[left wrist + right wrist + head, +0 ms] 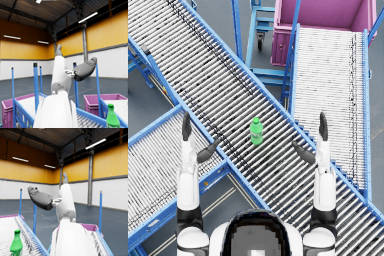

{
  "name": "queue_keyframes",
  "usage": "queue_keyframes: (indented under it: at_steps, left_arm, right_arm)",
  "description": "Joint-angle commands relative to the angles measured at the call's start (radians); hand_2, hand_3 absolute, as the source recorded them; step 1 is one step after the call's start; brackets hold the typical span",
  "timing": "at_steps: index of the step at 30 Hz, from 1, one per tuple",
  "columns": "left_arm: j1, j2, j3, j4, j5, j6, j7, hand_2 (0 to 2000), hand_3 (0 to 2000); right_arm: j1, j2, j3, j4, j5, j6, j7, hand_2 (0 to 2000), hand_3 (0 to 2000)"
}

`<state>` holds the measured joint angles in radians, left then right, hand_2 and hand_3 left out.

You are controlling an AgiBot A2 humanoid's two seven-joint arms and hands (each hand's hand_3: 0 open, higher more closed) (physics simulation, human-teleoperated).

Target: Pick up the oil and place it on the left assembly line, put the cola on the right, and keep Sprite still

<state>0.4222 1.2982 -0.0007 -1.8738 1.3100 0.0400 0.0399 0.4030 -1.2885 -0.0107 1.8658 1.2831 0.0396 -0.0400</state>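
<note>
A green Sprite bottle (256, 131) stands upright on the middle roller conveyor (218, 80), between my two raised arms. It also shows in the left wrist view as a green bottle (112, 117) and in the right wrist view as a green bottle (16, 246). My left hand (195, 142) is held up with its fingers apart and holds nothing, to the left of the bottle. My right hand (315, 142) mirrors it on the right, also with nothing in it. No oil or cola is in view.
A left roller conveyor (153, 165) branches off at the lower left and a right roller conveyor (328, 90) runs toward a purple bin (323, 15) at the top. Blue frame rails (238, 25) edge all lines. Purple bins (92, 102) show in the wrist views.
</note>
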Motion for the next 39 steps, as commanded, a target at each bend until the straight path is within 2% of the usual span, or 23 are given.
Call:
queue_keyframes:
  at_steps: [1,13,39]
  left_arm:
    - [-0.009,-0.006,0.014,0.005,-0.021,0.004,0.004,0,0]
    - [-0.122,-0.084,0.186,0.071,-0.285,0.056,0.056,0,0]
    - [-0.133,-0.091,0.203,0.078,-0.31,0.061,0.061,0,0]
  right_arm:
    - [-0.008,0.006,0.014,-0.005,-0.019,0.004,-0.004,0,0]
    - [-0.105,0.075,0.195,-0.064,-0.26,0.055,-0.056,0,0]
    - [-0.114,0.082,0.213,-0.07,-0.283,0.06,-0.061,0,0]
